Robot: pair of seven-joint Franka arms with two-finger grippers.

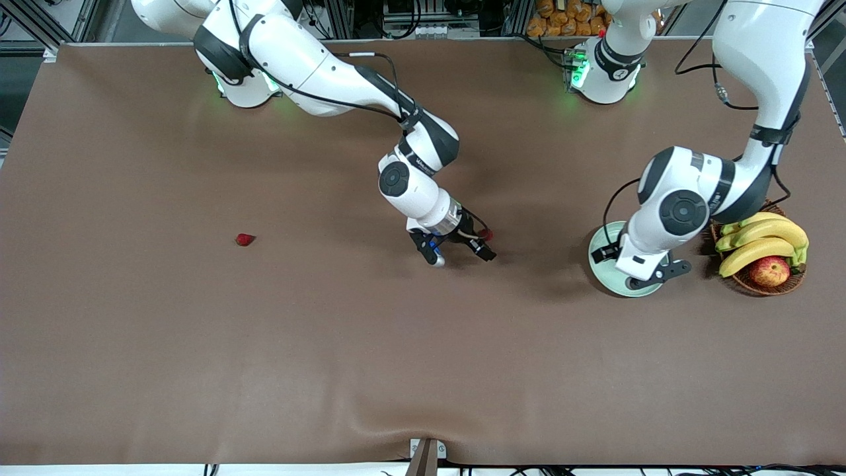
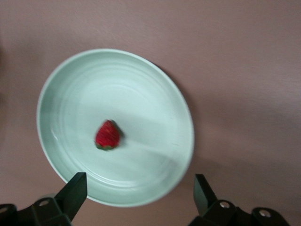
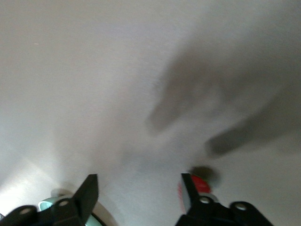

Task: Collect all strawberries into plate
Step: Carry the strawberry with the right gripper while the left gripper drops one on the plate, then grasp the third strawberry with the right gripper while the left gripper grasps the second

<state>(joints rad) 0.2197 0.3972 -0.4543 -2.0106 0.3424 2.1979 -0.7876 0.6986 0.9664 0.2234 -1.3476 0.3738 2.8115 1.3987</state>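
One strawberry [image 2: 108,135] is seen lying in the mint-green plate [image 2: 61,84] beneath the opened, empty left end effector [image 2: 138,190]. The right end effector [image 3: 138,188], spread, is poised over the worktop [image 1: 330,344] beside a second strawberry [image 3: 201,184]; a third [image 1: 245,239] lies toward the right arm's end

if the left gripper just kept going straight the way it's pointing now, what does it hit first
Most likely the plate. The left gripper hangs open over it, pointing down, with one strawberry lying in the dish a little off its line. Depth is unclear, so it might touch near the rim rather than the middle.

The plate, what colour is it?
Pale mint green; the plate shows best in the left wrist view.
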